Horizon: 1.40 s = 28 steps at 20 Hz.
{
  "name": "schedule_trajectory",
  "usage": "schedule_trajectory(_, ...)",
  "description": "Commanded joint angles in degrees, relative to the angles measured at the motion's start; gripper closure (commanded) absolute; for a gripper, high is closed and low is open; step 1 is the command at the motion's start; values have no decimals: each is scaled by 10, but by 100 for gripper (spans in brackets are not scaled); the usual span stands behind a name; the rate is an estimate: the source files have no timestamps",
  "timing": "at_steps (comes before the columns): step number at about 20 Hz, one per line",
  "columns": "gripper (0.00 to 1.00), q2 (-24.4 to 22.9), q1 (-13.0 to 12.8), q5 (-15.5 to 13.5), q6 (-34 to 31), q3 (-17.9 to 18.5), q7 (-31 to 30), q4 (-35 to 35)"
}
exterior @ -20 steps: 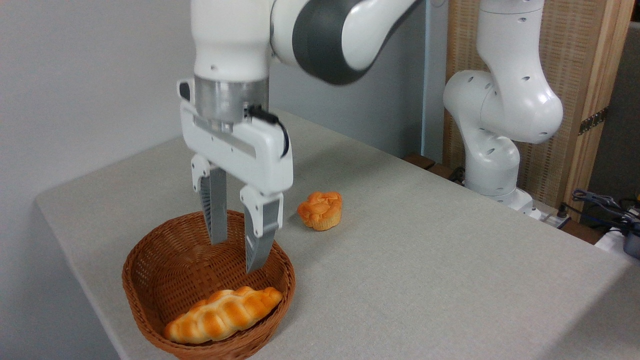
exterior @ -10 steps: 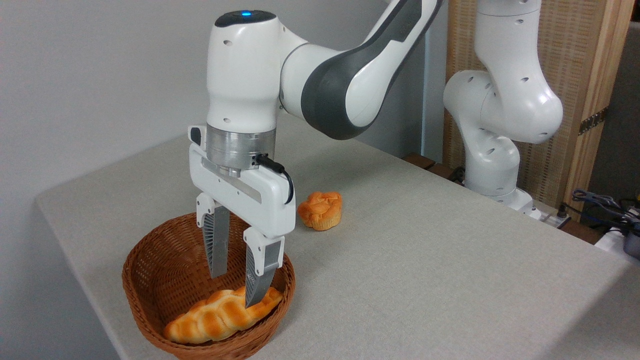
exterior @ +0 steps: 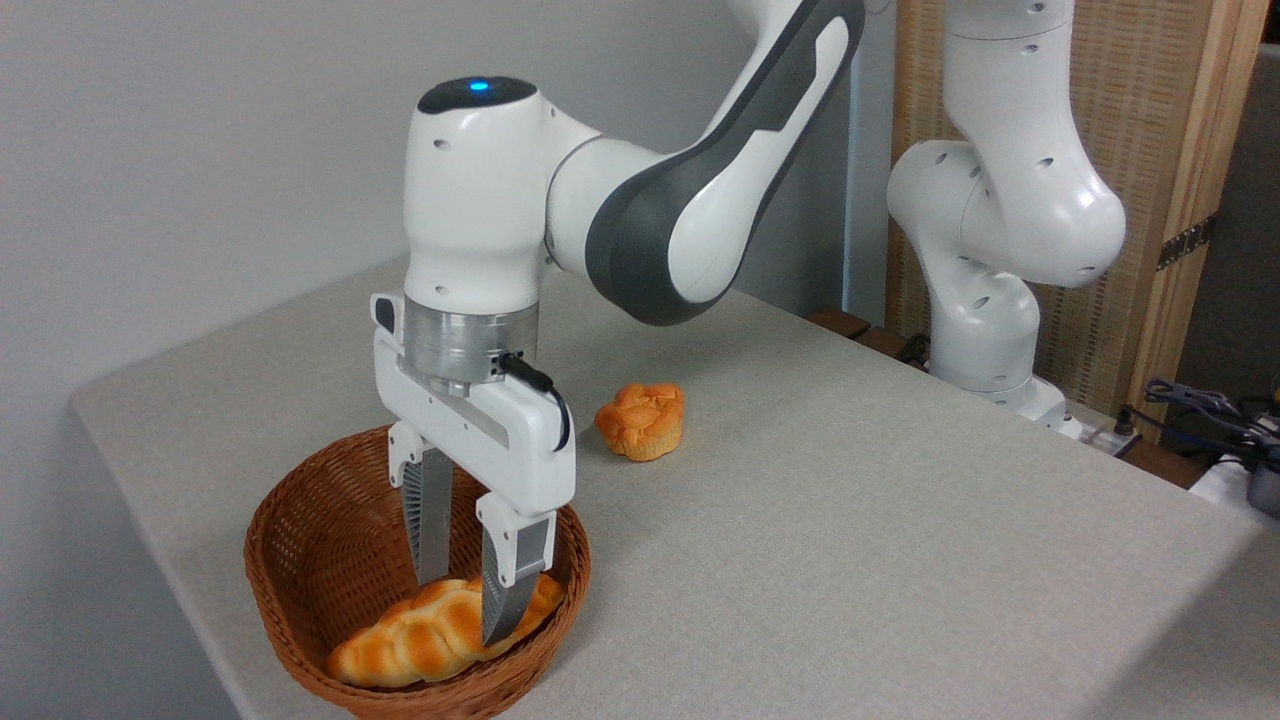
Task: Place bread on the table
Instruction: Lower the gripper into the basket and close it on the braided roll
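So we've got the braided bread [exterior: 425,640] lying in the brown wicker basket [exterior: 290,560], stretched along the near side of it with one tapered end low at the front left and the other end up toward the right wall. Our tool [exterior: 465,605] is down inside the basket, pointing straight down, with its two grey fingers [exterior: 500,590] spread apart and straddling the right half of the loaf, one on the far side and one on the near side. The near finger overlaps the bread from where we're looking, but we honestly can't tell if either finger is actually touching it; there's a visible gap between them and the loaf sits in that gap, so nothing looks pinched. The basket sits near the front left corner of the grey-beige tabletop [exterior: 850,520]. Behind it and a bit to the right there's a small round orange bun [exterior: 641,420] sitting on the tabletop, well apart from the basket. The white arm [exterior: 640,200] reaches in from the base at the back right.
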Motion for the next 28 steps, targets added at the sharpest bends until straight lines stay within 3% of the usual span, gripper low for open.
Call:
schedule_trajectory(1, 0, 13, -1, 4, 26, -6, 7, -2)
schedule_trajectory(3, 7, 15, -1, 7, 29, -6, 9, -3)
schedule_trajectory(8, 49, 22, -1, 16, 38, -6, 20, -4)
schedule_trajectory(11, 65, 22, -1, 16, 37, -6, 21, -4)
schedule_trajectory(20, 71, 22, -1, 15, 36, -6, 33, -8)
schedule_trajectory(24, 82, 15, 0, 14, 34, -6, 44, -8)
schedule_trajectory(28, 82, 12, 0, 8, 29, -6, 40, -7)
